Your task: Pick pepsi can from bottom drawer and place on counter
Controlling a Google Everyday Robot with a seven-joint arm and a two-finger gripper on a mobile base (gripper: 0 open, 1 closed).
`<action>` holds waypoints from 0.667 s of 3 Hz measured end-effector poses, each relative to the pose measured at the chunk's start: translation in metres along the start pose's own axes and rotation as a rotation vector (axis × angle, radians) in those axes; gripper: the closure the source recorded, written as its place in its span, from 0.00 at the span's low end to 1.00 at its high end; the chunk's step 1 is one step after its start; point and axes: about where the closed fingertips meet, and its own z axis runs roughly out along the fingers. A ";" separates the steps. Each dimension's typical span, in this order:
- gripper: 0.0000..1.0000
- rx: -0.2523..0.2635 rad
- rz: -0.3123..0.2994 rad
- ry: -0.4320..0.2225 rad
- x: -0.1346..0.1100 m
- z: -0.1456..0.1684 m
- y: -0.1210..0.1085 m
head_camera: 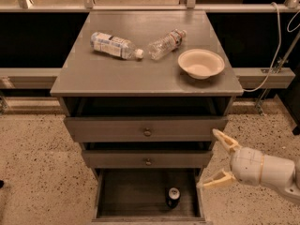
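The pepsi can (173,197) stands upright on the dark floor of the open bottom drawer (126,196), toward its front right. My gripper (214,159) hangs to the right of the cabinet, level with the middle drawer, above and right of the can. Its two tan fingers (226,141) are spread wide and hold nothing. The grey counter (117,74) is the cabinet's top, well above the gripper.
Two clear plastic water bottles (115,45) (166,43) lie on the counter's back half. A tan bowl (201,63) sits at its right. Two shallower knobbed drawers (146,130) stick out slightly above the bottom drawer. Speckled floor surrounds the cabinet; a cable hangs at right.
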 end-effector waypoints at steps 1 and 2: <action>0.00 0.002 -0.099 -0.088 0.053 0.030 0.012; 0.00 -0.004 -0.115 -0.124 0.072 0.042 0.023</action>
